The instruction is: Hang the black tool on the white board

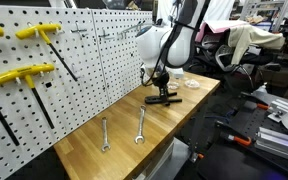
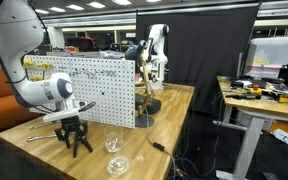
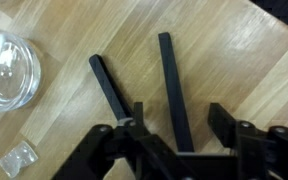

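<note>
The black tool lies on the wooden table with its two slim handles spread apart. It also shows in both exterior views. My gripper is open just above it, with one handle between the two fingers and the other handle outside the left finger. In the exterior views the gripper points straight down over the tool. The white board stands upright along the table edge, with metal hooks in its holes.
Two silver wrenches lie on the table. Yellow-handled T-shaped keys hang on the board. A clear plastic dish and a small bag lie beside the tool. A wooden stand stands past the board.
</note>
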Tool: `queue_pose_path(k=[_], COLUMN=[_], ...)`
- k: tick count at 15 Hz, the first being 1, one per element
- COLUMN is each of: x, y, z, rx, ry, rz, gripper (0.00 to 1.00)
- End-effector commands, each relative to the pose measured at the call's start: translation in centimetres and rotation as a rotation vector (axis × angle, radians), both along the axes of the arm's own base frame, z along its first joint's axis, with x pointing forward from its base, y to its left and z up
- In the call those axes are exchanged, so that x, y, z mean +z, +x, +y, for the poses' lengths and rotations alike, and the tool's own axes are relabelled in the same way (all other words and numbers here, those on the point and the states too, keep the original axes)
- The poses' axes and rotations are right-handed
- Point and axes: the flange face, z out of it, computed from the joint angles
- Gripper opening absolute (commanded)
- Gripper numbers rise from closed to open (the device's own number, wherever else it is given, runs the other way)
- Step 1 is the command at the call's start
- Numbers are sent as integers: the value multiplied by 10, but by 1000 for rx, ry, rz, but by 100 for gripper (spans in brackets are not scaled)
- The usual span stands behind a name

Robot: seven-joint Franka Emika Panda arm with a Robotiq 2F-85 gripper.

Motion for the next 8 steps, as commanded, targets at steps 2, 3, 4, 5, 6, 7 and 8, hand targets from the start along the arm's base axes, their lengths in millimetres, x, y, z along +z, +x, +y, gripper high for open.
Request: queue_pose_path(k=[2,3,4,5,6,7,8], x=[-9,-10,-10,-10,-10,-10,-10], y=[8,8,7,7,7,7,8], z=[1,1,1,0,-1,-1,-1], rx=[15,14,13,12,11,11,9], ry=[-18,-20,-19,-19,-20,-19,-14], rz=[21,24,28,29,30,31,35], gripper=[54,56,56,58,61,60,59])
